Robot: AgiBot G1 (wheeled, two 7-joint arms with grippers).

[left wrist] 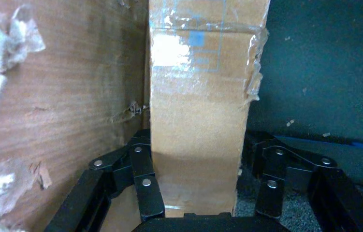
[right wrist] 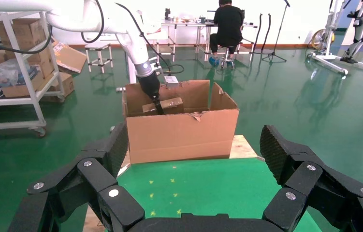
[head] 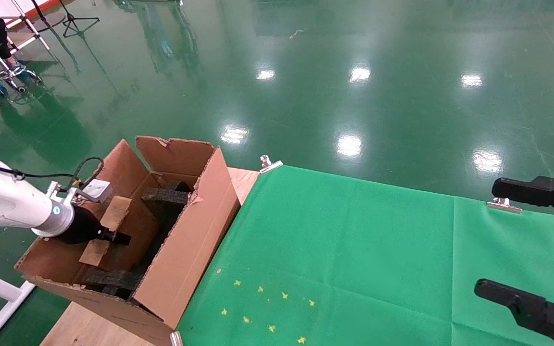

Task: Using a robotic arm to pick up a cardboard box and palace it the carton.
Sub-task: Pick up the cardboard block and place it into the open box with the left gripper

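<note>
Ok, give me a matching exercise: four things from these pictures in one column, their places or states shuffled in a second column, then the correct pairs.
Things:
1. cardboard box
2. carton
3. left gripper
4. right gripper

States:
A. open, over the green cloth
B. holds black foam blocks
C. shut on the box, inside the carton
D. sealed with clear tape, held between fingers

Pairs: 1-D, 2-B, 3-C, 4-A
</note>
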